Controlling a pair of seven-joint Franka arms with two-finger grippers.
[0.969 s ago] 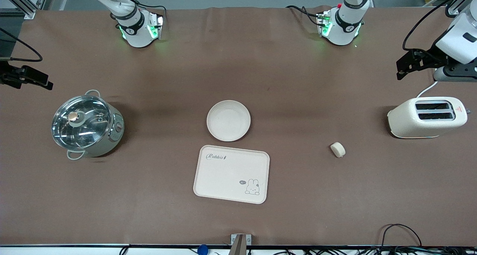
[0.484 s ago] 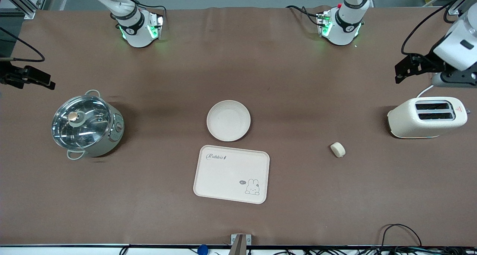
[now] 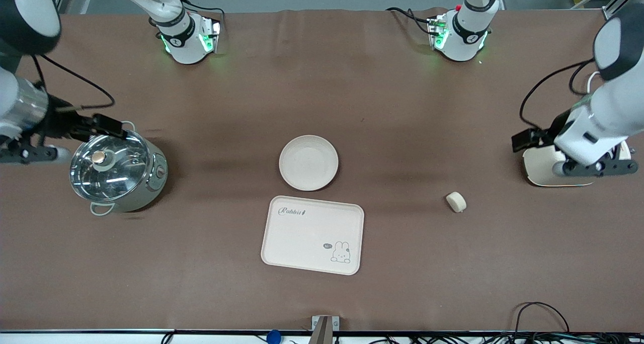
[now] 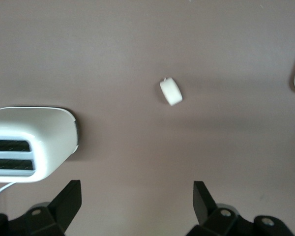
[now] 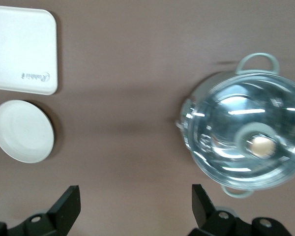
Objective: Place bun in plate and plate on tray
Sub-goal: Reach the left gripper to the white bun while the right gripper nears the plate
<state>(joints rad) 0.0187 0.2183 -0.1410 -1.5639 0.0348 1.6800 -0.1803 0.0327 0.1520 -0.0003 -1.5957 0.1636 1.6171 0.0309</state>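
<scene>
The bun (image 3: 456, 201) lies alone on the brown table toward the left arm's end, and shows in the left wrist view (image 4: 171, 91). The empty plate (image 3: 308, 163) sits mid-table, and the tray (image 3: 313, 235) lies just nearer the camera than it. Both also show in the right wrist view: the plate (image 5: 23, 131) and the tray (image 5: 22, 51). My left gripper (image 3: 524, 140) is open and empty in the air beside the toaster, its fingers wide apart (image 4: 137, 206). My right gripper (image 3: 105, 126) is open and empty over the pot's edge (image 5: 136, 206).
A cream toaster (image 3: 541, 167) stands at the left arm's end, partly hidden by that arm. A steel pot with a glass lid (image 3: 118, 170) stands at the right arm's end. Cables run along the table's near edge.
Both arms have swung in and down over the table. The left gripper came beside the toaster toward the bun, and the right gripper came to the pot. Bun, plate and tray have not moved.
</scene>
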